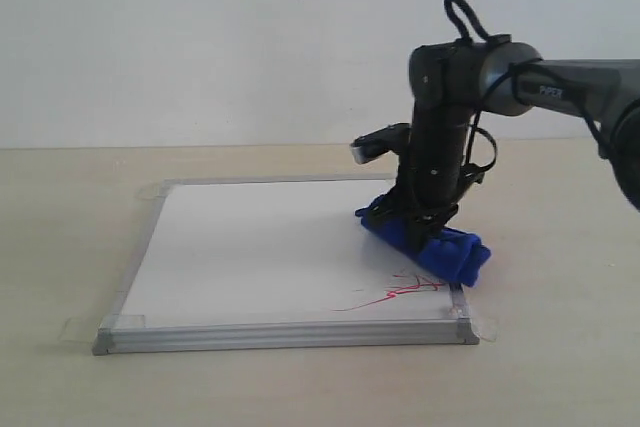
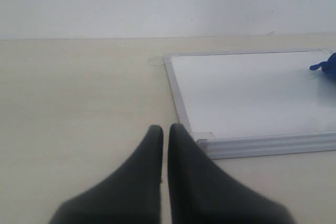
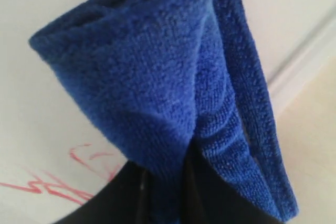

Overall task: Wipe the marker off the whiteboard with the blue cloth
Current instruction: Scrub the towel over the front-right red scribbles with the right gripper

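Note:
The whiteboard [image 1: 260, 257] lies flat on the table in its silver frame. A patch of red marker [image 1: 395, 292] shows near its front right corner; the board looks white elsewhere. My right gripper [image 1: 418, 232] is shut on the blue cloth [image 1: 440, 247], which presses on the board's right side just behind the scribble. In the right wrist view the blue cloth [image 3: 173, 77] fills the frame, pinched between dark fingers [image 3: 131, 192], with red marker [image 3: 63, 182] beside it. My left gripper [image 2: 165, 129] hangs shut and empty over bare table beside the whiteboard [image 2: 252, 93] corner.
Clear tape tabs [image 1: 75, 328] hold the board's corners to the beige table [image 1: 560, 247]. A white wall rises behind. The right arm [image 1: 560, 87] reaches in from the right edge.

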